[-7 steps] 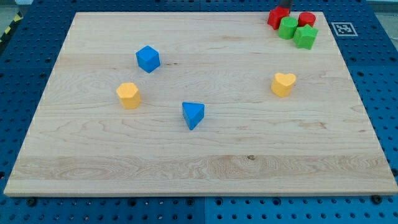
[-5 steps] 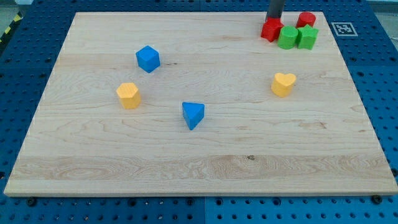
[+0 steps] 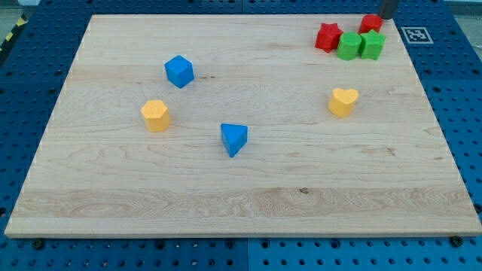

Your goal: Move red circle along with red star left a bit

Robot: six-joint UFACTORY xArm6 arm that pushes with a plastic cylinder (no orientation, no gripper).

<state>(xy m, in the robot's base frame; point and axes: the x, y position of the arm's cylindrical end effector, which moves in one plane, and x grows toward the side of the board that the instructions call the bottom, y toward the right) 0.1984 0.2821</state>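
My tip (image 3: 386, 16), a bare rod with no claw to open, sits at the red circle's (image 3: 370, 23) two o'clock; red star (image 3: 327, 36) beyond at eight

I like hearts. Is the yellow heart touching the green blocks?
No, the yellow heart sits alone, well below the green blocks near the view's top.

Red star-shaped block (image 3: 327, 36) lies flat at the worktop's top right; red round block (image 3: 370, 23) sits just right, near the edge.
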